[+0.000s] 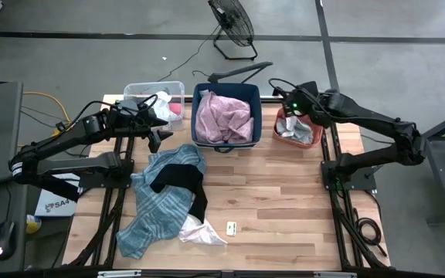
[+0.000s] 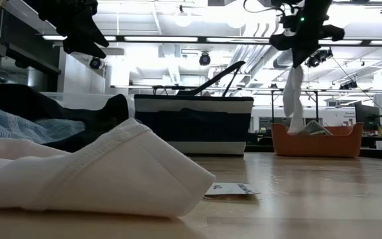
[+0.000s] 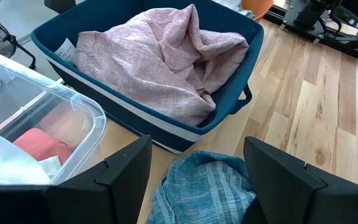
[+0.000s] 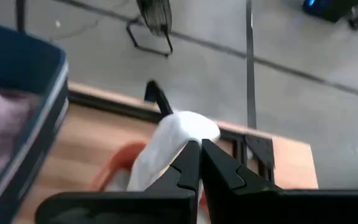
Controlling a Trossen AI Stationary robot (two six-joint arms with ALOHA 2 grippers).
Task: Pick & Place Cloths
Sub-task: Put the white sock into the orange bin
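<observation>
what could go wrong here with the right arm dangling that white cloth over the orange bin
1. The right gripper pinches only the top of the white cloth, so it may slip out before release.
2. The cloth hangs near the orange bin's side, so on release part may drape over the rim rather than land inside.
3. The left gripper, open above the plaid cloth, sits close to the clear tub and blue basket and might bump them when descending.

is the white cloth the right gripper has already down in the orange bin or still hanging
Hanging. The right gripper is shut on the white cloth, which dangles above the orange bin; only its lower end reaches the bin's rim.
</observation>
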